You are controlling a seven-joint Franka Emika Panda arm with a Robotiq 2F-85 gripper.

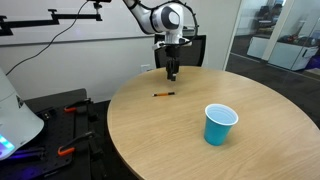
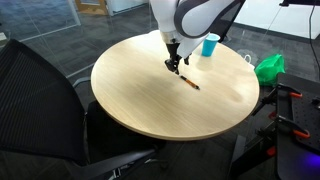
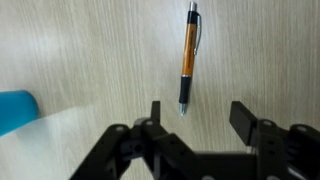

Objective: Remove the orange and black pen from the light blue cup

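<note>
The orange and black pen (image 1: 164,93) lies flat on the round wooden table (image 1: 250,95), outside the cup; it also shows in an exterior view (image 2: 189,83) and in the wrist view (image 3: 188,56). The light blue cup (image 1: 219,124) stands upright on the table, apart from the pen, and shows in an exterior view (image 2: 209,45) and at the left edge of the wrist view (image 3: 14,108). My gripper (image 1: 172,74) hovers above the table near the pen, open and empty (image 3: 195,115), with the pen's tip just ahead of the fingers.
A black chair (image 2: 40,110) stands by the table's edge, and another chair (image 1: 195,47) sits behind the arm. A green object (image 2: 269,67) lies beyond the table. Cables and orange-handled tools (image 1: 66,150) are beside the table.
</note>
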